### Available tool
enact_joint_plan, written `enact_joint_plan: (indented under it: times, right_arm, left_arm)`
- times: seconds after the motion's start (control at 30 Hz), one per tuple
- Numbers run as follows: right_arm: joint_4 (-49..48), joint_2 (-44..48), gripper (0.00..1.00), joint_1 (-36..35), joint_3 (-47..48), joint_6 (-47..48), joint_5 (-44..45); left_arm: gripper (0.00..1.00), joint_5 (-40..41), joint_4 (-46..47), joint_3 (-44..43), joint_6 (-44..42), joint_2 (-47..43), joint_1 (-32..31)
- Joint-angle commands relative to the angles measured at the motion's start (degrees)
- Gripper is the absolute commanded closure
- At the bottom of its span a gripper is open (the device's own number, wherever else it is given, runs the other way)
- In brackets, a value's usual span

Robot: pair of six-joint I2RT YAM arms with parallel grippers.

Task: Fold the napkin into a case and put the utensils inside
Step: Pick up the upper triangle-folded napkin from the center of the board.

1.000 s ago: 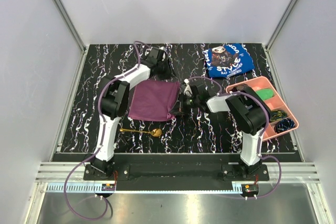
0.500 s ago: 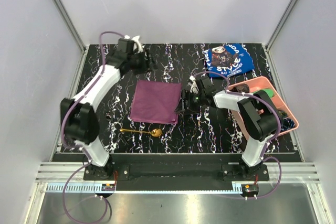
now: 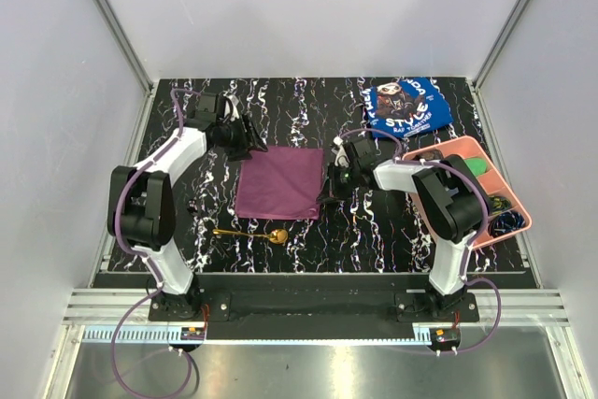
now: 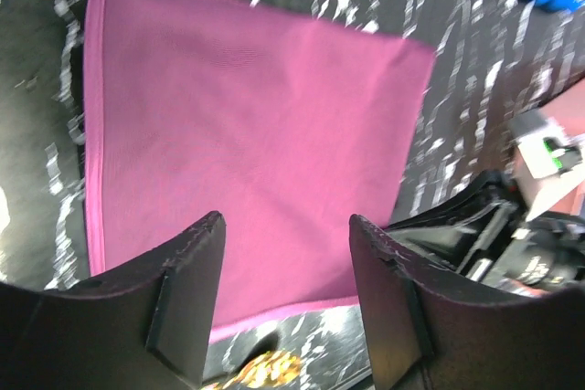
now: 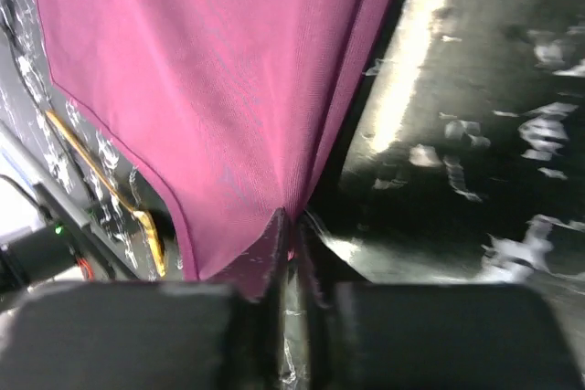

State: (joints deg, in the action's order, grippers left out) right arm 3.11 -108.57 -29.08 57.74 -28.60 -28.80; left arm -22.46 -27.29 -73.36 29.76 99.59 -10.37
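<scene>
Your right gripper (image 5: pixel 291 237) pinches the plum napkin (image 3: pixel 278 182), spread mid-table, at its 4 o'clock corner, while your left gripper (image 4: pixel 285 262) hovers, jaws apart, by its 11 o'clock corner; the gold spoon (image 3: pixel 252 233) lies at 7 o'clock.

the plum-purple square cloth napkin (image 3: pixel 278 182) is plain with a soft shine, and the flat table top (image 3: pixel 280 105) is black with white wiggly streaks like marble. the small thin metal spoon (image 3: pixel 252 234) is gold, the crumpled cloth (image 3: pixel 406 105) is blue with white letters and a picture, the plastic tray (image 3: pixel 464 149) is pink, and the robot arms (image 3: pixel 177 151) are white and black with purple cables (image 3: pixel 115 335).
</scene>
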Motion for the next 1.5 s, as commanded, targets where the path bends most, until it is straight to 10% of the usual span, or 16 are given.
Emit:
enact_joint_plan:
  times: [0.0,0.13,0.27,0.5,1.0,1.23,1.47]
  right_arm:
    - [5.75,-1.90,0.99,3.94,1.93,6.35,5.68]
    - [12.59,-2.78,0.98,6.32,6.59,12.06,9.97]
    - [17.96,-1.30,0.61,6.40,11.69,14.89,15.16]
    - [22.64,3.89,0.43,5.62,13.99,12.43,17.02]
    - [17.01,3.02,0.77,1.57,7.84,9.97,14.63]
    - [20.25,3.45,0.77,1.31,5.28,13.04,21.14]
    - [29.57,10.49,0.50,-4.49,15.37,12.87,38.53]
  left_arm:
    - [0.42,-5.14,9.87,-1.96,7.41,2.44,0.44]
    - [0.48,-8.21,11.03,-5.20,9.53,7.89,0.62]
    - [0.55,-11.47,10.42,-8.37,9.18,13.51,0.62]
    - [0.58,-1.29,4.45,-11.62,5.14,18.53,1.67]
    - [0.42,-3.12,1.54,-8.90,-0.05,5.63,3.60]
    - [0.39,-4.96,-0.40,-7.59,-0.41,4.91,8.35]
    - [0.36,-1.63,-0.04,-1.88,1.96,-2.90,10.28]
